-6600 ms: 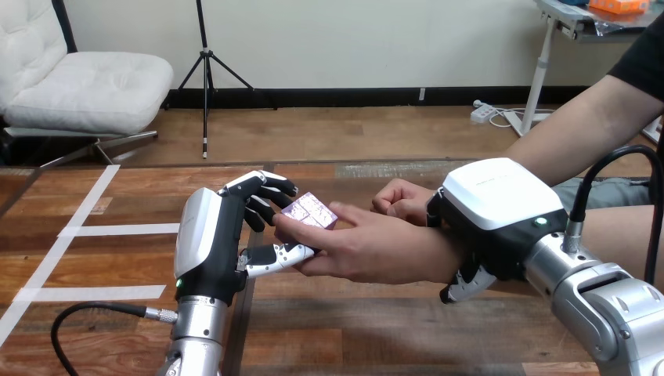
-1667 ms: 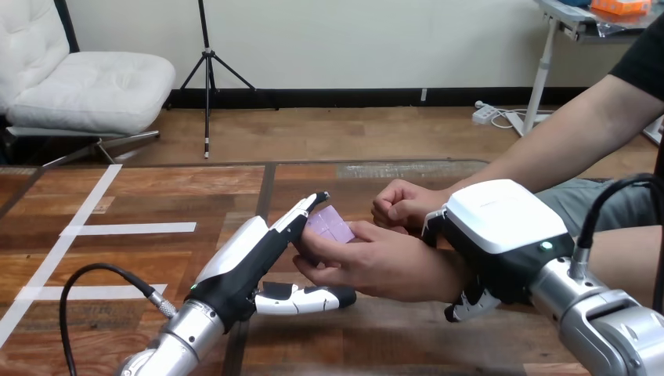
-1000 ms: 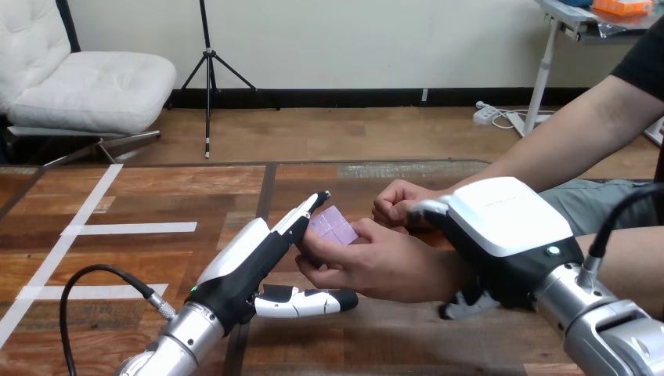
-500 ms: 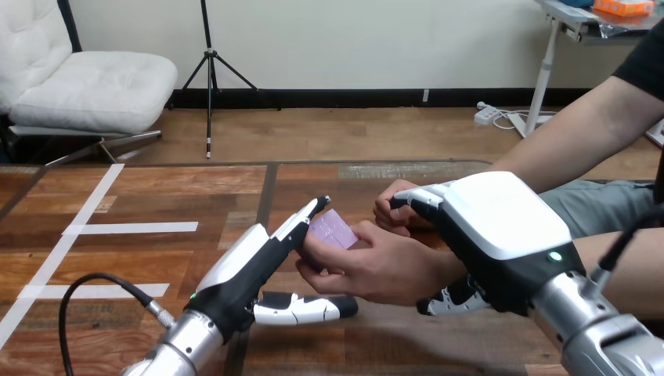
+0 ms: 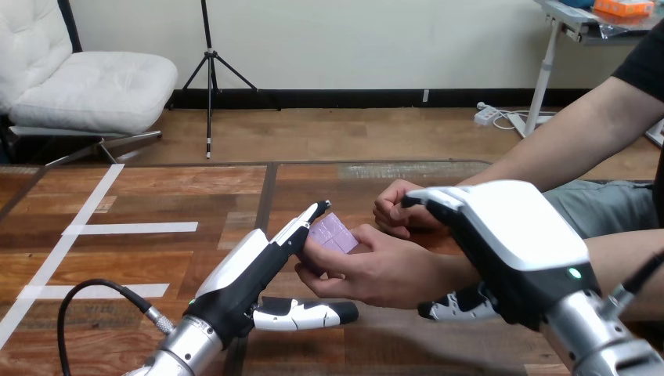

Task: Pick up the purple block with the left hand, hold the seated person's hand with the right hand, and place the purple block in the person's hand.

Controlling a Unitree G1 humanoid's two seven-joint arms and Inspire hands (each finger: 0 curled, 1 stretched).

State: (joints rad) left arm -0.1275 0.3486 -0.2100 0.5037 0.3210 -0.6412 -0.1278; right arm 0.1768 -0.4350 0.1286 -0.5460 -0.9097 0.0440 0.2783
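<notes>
Now that our right hand (image 5: 509, 243) has spread wide and loosened from the person's wrist (image 5: 445, 270), with our left hand (image 5: 254, 270) straight-fingered beside the purple block (image 5: 333, 233) (which sits in the person's hand (image 5: 376, 274)), we judge the handover essentially done.
</notes>
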